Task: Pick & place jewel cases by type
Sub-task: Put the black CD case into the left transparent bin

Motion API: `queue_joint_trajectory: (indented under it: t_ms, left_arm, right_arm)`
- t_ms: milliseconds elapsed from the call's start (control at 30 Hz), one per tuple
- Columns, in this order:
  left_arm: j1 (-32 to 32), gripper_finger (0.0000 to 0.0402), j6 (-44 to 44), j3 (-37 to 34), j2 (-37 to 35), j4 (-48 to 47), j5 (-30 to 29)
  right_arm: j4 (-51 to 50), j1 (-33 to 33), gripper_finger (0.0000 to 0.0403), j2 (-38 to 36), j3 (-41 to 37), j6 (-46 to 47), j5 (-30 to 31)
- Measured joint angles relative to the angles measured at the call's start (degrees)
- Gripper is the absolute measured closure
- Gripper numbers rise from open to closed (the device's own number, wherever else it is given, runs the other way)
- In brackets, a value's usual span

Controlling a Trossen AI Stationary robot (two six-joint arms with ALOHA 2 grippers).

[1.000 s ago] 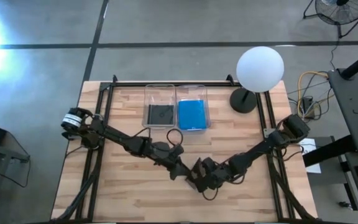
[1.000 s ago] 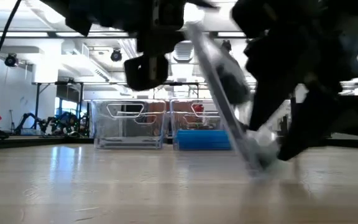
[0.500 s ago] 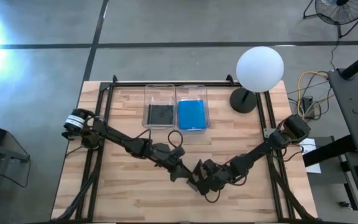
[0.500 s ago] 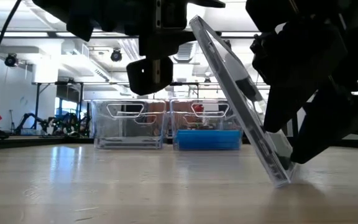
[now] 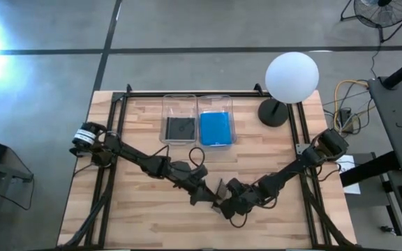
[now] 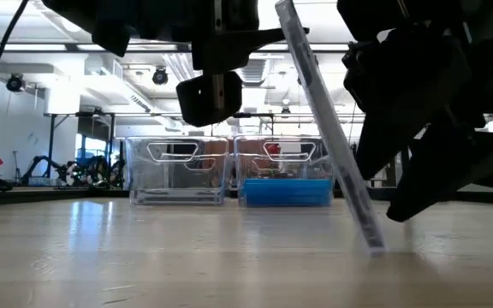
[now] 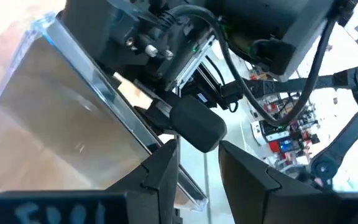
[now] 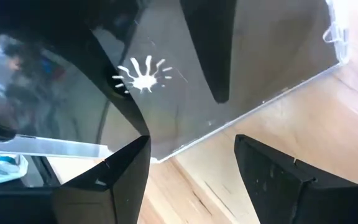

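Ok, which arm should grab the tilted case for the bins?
Left, likely: the jewel case's thin edge runs into the open left claw's gap, while the right claw faces its broad side.

Tilted jewel case (image 6: 328,128) showing clear with dark grey tray, white sunburst hub mark visible in right wrist view. Both arms and grippers reading black. Table (image 5: 138,209) showing light wood, plank-striped grain. Two bins clear: left bin (image 5: 179,119) holding black case (image 5: 180,128), right bin (image 5: 216,119) holding bright blue cases (image 5: 215,128). Lamp globe (image 5: 292,77) glowing white on black base.
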Motion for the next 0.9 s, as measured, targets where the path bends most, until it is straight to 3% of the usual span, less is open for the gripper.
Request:
queue_joint_trajectory:
  t_ms: [400,633,900]
  left_arm:
    - [-0.6,0.0298,12.7,0.0,0.1,0.5,2.2]
    - [-1.4,0.0298,20.7,0.2,4.6,11.1,2.9]
    - [-1.5,0.0298,24.2,1.9,10.0,12.2,4.3]
  right_arm:
    - [3.7,1.2,0.0185,0.1,-0.1,0.2,2.3]
    - [7.2,1.3,0.0196,0.1,-0.1,0.6,2.2]
    - [9.4,1.4,0.0207,-0.1,0.3,2.7,1.8]
